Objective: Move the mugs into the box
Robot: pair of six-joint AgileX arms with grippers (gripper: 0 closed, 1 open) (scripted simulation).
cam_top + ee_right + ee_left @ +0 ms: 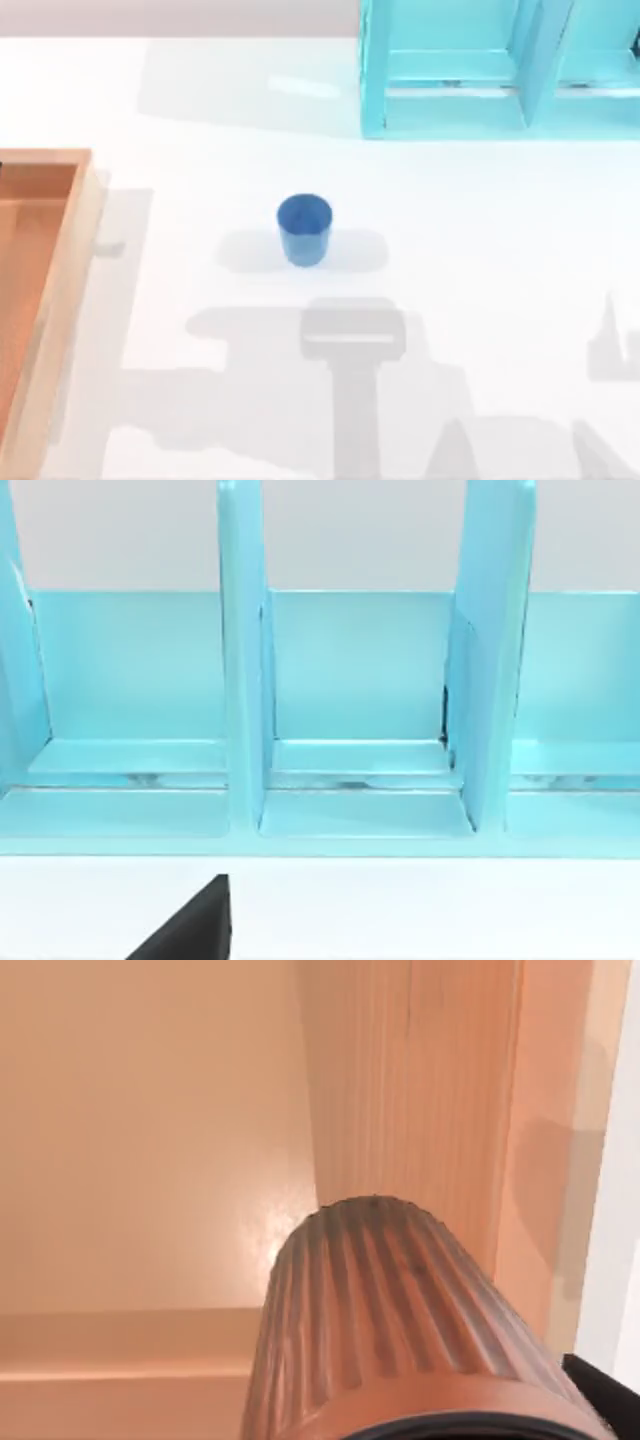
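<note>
The cup (304, 229) on the white table (480, 260) is plain blue. The other cup (385, 1330) is coppery brown with ribbed sides. The tray (62, 262) has a tan rim and orange-brown inside. The shelf unit (500, 70) is turquoise.

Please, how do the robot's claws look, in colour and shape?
Little of them is visible. The right claw appears as a plain matte black wedge with straight edges. The left claw appears as a similar black corner piece. No cables or markings can be seen on these parts.
</note>
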